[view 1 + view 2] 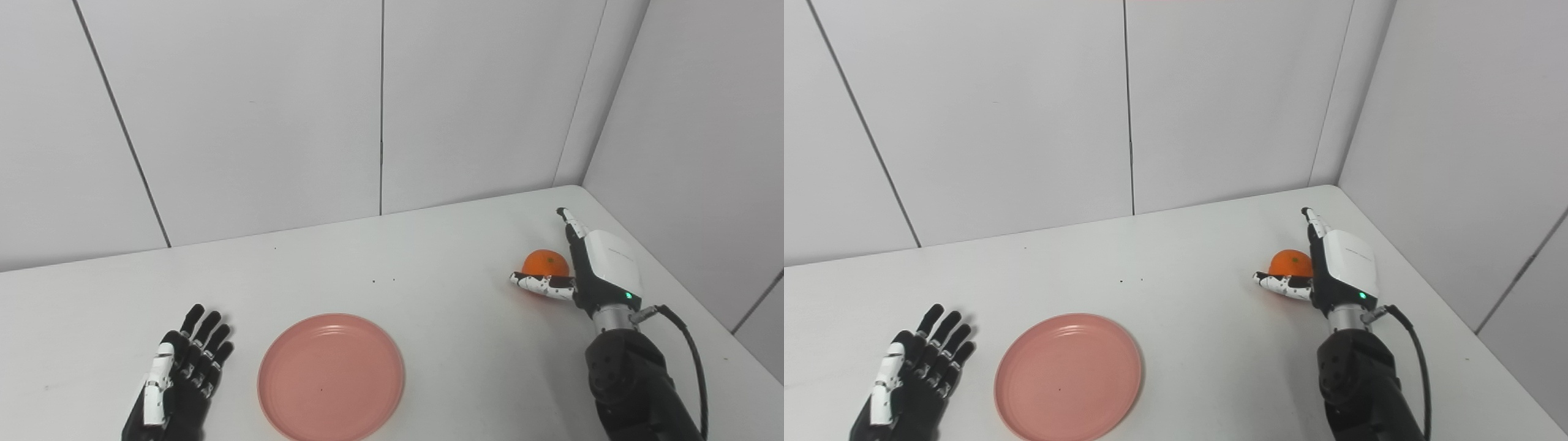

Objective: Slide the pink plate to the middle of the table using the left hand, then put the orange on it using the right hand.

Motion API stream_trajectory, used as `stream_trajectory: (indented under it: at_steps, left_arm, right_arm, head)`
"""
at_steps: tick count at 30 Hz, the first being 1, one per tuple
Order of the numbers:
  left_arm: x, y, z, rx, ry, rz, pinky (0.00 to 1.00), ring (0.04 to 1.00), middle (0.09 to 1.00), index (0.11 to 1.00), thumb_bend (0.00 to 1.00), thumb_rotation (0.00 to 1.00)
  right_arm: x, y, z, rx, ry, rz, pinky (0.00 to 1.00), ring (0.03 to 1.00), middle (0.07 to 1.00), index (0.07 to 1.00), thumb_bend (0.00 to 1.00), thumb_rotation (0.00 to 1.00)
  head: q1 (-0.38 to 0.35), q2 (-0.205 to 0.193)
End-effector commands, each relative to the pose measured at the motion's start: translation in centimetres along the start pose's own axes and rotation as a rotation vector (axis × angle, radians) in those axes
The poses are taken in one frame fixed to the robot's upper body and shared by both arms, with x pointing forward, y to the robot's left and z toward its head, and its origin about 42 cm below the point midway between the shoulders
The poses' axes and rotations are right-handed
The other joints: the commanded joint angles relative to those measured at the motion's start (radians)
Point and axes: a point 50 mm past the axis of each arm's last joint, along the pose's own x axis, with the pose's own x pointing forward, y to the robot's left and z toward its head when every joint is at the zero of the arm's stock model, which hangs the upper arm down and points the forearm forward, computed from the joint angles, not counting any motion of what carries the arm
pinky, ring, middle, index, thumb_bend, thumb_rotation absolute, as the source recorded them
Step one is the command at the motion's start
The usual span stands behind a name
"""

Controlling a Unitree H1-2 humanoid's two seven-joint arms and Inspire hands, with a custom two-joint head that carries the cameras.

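Currently the second step is judged to be in hand: the pink plate (331,378) is seen lying flat near the front edge of the desk (429,245), roughly midway between its left and right edges, so the slide is taken as done. The left hand (180,373) is rested just beside the plate's left rim, apart from it, fingers (205,334) spread and nothing held. The orange (545,263) is located toward the right edge, near the far right corner. The right hand (588,263) is placed against it, thumb in front, fingers extended behind; no closed grasp is seen yet. Next, closure around the orange is needed, then a lift and a carry leftward over the plate.
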Motion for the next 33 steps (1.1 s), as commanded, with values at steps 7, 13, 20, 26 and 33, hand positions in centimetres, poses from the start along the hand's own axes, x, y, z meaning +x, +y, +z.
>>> stream_trajectory:
  at_steps: [7, 13, 20, 26, 33]
  left_arm:
    - [-0.3, 0.7, -0.2, 0.002, 0.054, 0.030, 1.00, 0.978, 0.979, 0.980, 0.30, 1.00]
    - [-0.3, 0.8, 0.0, 0.007, 0.054, 0.035, 1.00, 0.973, 0.974, 0.975, 0.30, 1.00]
    - [-0.3, 0.8, 0.1, 0.008, 0.054, 0.031, 1.00, 0.974, 0.975, 0.977, 0.30, 1.00]
    - [-0.3, 0.9, 0.2, 0.007, 0.056, 0.030, 1.00, 0.977, 0.978, 0.980, 0.31, 1.00]
    - [-0.3, 0.9, 0.3, 0.004, 0.057, 0.030, 1.00, 0.974, 0.975, 0.978, 0.31, 1.00]
  right_arm:
    - [2.4, -1.5, 0.6, 0.014, 0.013, -0.019, 0.66, 0.824, 0.918, 0.923, 1.00, 0.47]
    - [3.2, -1.3, 0.3, 0.018, 0.032, 0.013, 0.68, 0.826, 0.910, 0.919, 1.00, 0.46]
    - [3.9, -1.3, 0.2, 0.057, 0.040, 0.058, 0.72, 0.840, 0.893, 0.897, 1.00, 0.46]
    - [4.2, -1.3, 0.2, 0.048, 0.042, 0.081, 0.73, 0.839, 0.882, 0.884, 1.00, 0.47]
    - [4.4, -1.4, 0.2, 0.045, 0.054, 0.122, 0.73, 0.846, 0.890, 0.885, 1.00, 0.47]
  head:
    - [0.000, 0.013]
    - [-0.003, 0.019]
    - [-0.007, 0.026]
    - [-0.007, 0.027]
    - [-0.003, 0.032]
